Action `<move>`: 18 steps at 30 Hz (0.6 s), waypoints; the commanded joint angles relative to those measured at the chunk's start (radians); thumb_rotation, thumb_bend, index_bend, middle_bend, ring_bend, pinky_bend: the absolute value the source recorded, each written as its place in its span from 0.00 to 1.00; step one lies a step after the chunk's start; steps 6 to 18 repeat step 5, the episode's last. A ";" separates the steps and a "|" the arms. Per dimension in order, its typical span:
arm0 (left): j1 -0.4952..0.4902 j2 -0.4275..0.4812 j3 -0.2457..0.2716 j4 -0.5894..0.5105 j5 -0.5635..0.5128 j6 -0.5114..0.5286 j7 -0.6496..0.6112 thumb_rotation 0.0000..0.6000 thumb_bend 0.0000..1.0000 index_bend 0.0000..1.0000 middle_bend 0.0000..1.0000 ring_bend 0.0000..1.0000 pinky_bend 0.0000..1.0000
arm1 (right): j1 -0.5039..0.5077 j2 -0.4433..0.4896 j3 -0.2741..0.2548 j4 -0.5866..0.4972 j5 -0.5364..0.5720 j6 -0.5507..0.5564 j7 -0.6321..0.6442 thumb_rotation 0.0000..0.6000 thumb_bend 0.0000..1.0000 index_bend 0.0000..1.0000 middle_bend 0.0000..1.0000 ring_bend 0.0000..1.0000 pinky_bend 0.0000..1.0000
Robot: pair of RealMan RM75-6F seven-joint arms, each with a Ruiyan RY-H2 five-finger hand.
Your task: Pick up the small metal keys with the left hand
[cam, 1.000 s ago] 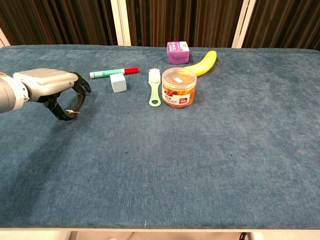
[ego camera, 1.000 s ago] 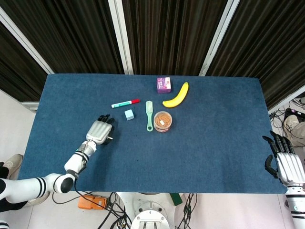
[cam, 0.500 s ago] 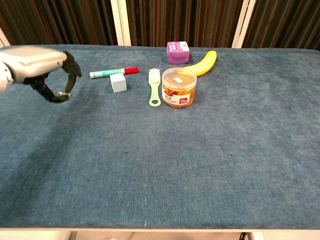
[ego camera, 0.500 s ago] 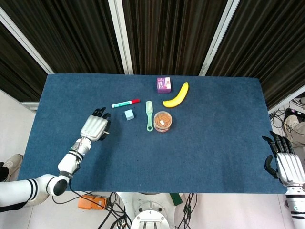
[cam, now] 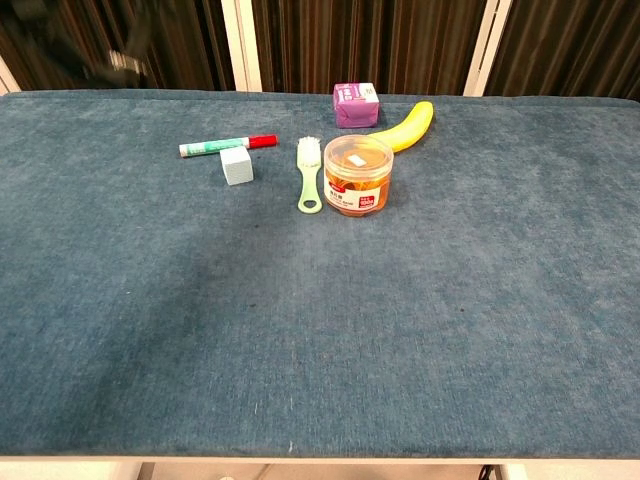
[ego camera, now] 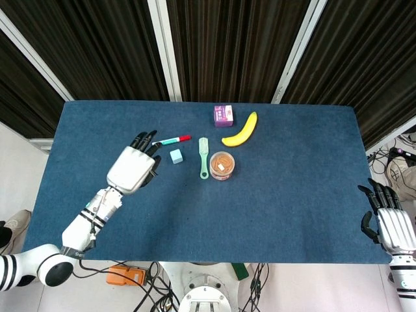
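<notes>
Left hand [ego camera: 133,168]: raised above the table at about 9 o'clock of the cloth, back of the hand up, dark fingers pointing toward 1 o'clock. In the chest view it is only a dark blur in the top left corner [cam: 75,40], fingers curled in on a small glinting thing.
Right hand [ego camera: 390,222]: off the table edge at 4 o'clock, fingers straight and slightly apart, holding nothing.
Table [ego camera: 292,195]: blue cloth top, all loose items grouped toward 12 o'clock.
Banana [ego camera: 241,130]: lying at 1 o'clock of the jar, just beside the purple box.
Jar [ego camera: 222,165]: clear, orange contents, upright, at the group's 5 o'clock.
Brush [ego camera: 203,156]: pale green, lying flat just beside the jar at its 9 o'clock.
Marker [ego camera: 171,140]: green body, red cap, lying at 12 o'clock of the cube, near the left fingertips.
Purple box [ego camera: 223,115]: at the group's 12 o'clock.
Cube [ego camera: 175,156]: light blue, between marker and brush.
Small metal keys [cam: 126,63]: blurred glint in the left hand's curled fingers, off the cloth; hidden under the hand in the head view.
</notes>
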State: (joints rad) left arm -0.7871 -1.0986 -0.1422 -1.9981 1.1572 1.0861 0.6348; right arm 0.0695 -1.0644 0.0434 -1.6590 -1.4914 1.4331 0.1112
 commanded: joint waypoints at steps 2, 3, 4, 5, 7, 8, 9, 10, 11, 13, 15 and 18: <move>-0.028 0.083 -0.054 -0.074 -0.040 0.014 0.057 1.00 0.57 0.70 0.24 0.03 0.14 | -0.001 0.000 0.001 0.000 0.001 0.002 0.001 1.00 1.00 0.20 0.07 0.05 0.00; -0.032 0.096 -0.061 -0.083 -0.051 0.012 0.062 1.00 0.57 0.70 0.24 0.03 0.14 | -0.001 0.000 0.001 0.000 0.001 0.002 0.001 1.00 1.00 0.20 0.07 0.05 0.00; -0.036 0.111 -0.070 -0.094 -0.066 0.012 0.065 1.00 0.57 0.70 0.24 0.03 0.14 | -0.001 0.000 0.001 0.001 0.001 0.002 0.001 1.00 1.00 0.20 0.07 0.05 0.00; -0.039 0.121 -0.075 -0.102 -0.076 0.012 0.067 1.00 0.57 0.70 0.24 0.03 0.14 | -0.001 0.000 0.001 0.001 0.001 0.002 0.001 1.00 1.00 0.20 0.07 0.05 0.00; -0.039 0.121 -0.075 -0.102 -0.076 0.012 0.067 1.00 0.57 0.70 0.24 0.03 0.14 | -0.001 0.000 0.001 0.001 0.001 0.002 0.001 1.00 1.00 0.20 0.07 0.05 0.00; -0.039 0.121 -0.075 -0.102 -0.076 0.012 0.067 1.00 0.57 0.70 0.24 0.03 0.14 | -0.001 0.000 0.001 0.001 0.001 0.002 0.001 1.00 1.00 0.20 0.07 0.05 0.00; -0.039 0.121 -0.075 -0.102 -0.076 0.012 0.067 1.00 0.57 0.70 0.24 0.03 0.14 | -0.001 0.000 0.001 0.001 0.001 0.002 0.001 1.00 1.00 0.20 0.07 0.05 0.00; -0.039 0.121 -0.075 -0.102 -0.076 0.012 0.067 1.00 0.57 0.70 0.24 0.03 0.14 | -0.001 0.000 0.001 0.001 0.001 0.002 0.001 1.00 1.00 0.20 0.07 0.05 0.00; -0.039 0.121 -0.075 -0.102 -0.076 0.012 0.067 1.00 0.57 0.70 0.24 0.03 0.14 | -0.001 0.000 0.001 0.001 0.001 0.002 0.001 1.00 1.00 0.20 0.07 0.05 0.00; -0.039 0.121 -0.075 -0.102 -0.076 0.012 0.067 1.00 0.57 0.70 0.24 0.03 0.14 | -0.001 0.000 0.001 0.001 0.001 0.002 0.001 1.00 1.00 0.20 0.07 0.05 0.00; -0.039 0.121 -0.075 -0.102 -0.076 0.012 0.067 1.00 0.57 0.70 0.24 0.03 0.14 | -0.001 0.000 0.001 0.001 0.001 0.002 0.001 1.00 1.00 0.20 0.07 0.05 0.00; -0.039 0.121 -0.075 -0.102 -0.076 0.012 0.067 1.00 0.57 0.70 0.24 0.03 0.14 | -0.001 0.000 0.001 0.001 0.001 0.002 0.001 1.00 1.00 0.20 0.07 0.05 0.00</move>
